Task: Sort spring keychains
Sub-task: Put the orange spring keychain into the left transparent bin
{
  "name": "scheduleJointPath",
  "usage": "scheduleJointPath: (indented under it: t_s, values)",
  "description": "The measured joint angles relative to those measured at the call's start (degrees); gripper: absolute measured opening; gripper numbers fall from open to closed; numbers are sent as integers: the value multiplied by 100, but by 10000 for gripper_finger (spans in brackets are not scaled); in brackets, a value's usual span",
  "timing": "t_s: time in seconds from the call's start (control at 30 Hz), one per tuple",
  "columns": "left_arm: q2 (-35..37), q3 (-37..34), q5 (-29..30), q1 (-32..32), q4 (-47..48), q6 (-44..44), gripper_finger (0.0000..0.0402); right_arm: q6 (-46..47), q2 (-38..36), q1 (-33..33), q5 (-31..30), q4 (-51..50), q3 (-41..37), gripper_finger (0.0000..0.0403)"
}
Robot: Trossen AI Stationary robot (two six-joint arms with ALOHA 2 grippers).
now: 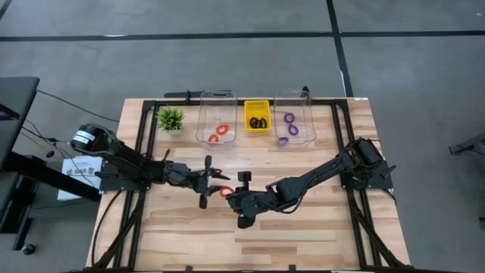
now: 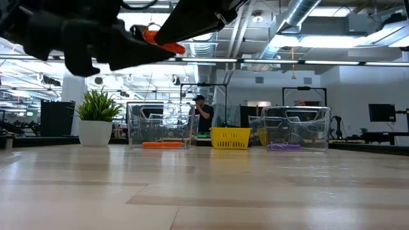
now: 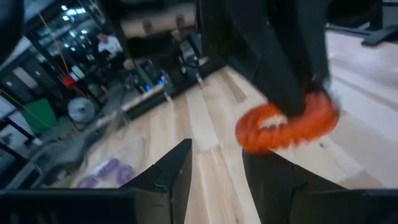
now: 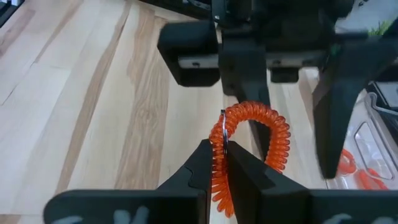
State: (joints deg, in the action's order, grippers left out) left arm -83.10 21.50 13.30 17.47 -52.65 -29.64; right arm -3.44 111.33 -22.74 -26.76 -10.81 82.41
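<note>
A red spring keychain (image 4: pixel 264 134) hangs in the air over the table's middle, with my right gripper (image 4: pixel 221 152) shut on it; the low view shows the keychain (image 2: pixel 163 39) well above the wood. My left gripper (image 3: pixel 214 162) faces it from the table's left, open. One left finger (image 4: pixel 249 84) stands right behind the coil's loop, the other (image 4: pixel 336 124) off to its side. More keychains lie in the far bins: red (image 1: pixel 218 131), black (image 1: pixel 258 121), purple (image 1: pixel 289 127). My right gripper pinches one side of the coil's loop beside its metal ring (image 4: pixel 221 132) between its two fingers, slanting down from the table's right. The rest of the loop arches beyond the fingertips, clear of the table. Whether my left gripper's finger touches the coil, I cannot tell.
Along the far edge stand a clear bin (image 1: pixel 217 102), a yellow basket (image 1: pixel 258 108) and a second clear bin (image 1: pixel 294 102), with a small green plant (image 1: pixel 170 118) to their left. A black frame (image 1: pixel 144 152) rims the table. A person (image 2: pixel 203 115) stands in the room behind.
</note>
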Motion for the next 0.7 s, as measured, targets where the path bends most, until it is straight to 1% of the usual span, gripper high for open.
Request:
scheduleJointPath:
  t_s: [0.1, 0.3, 0.7]
  values:
    - [146, 0, 173, 150, -8, -132, 140, 0, 0, 0, 11, -2, 0, 25]
    - [313, 0, 189, 353, -18, -143, 140, 0, 0, 5, 131, -2, 0, 25]
    - [316, 0, 190, 372, 62, -143, 140, -2, 0, 6, 127, 11, 0, 25]
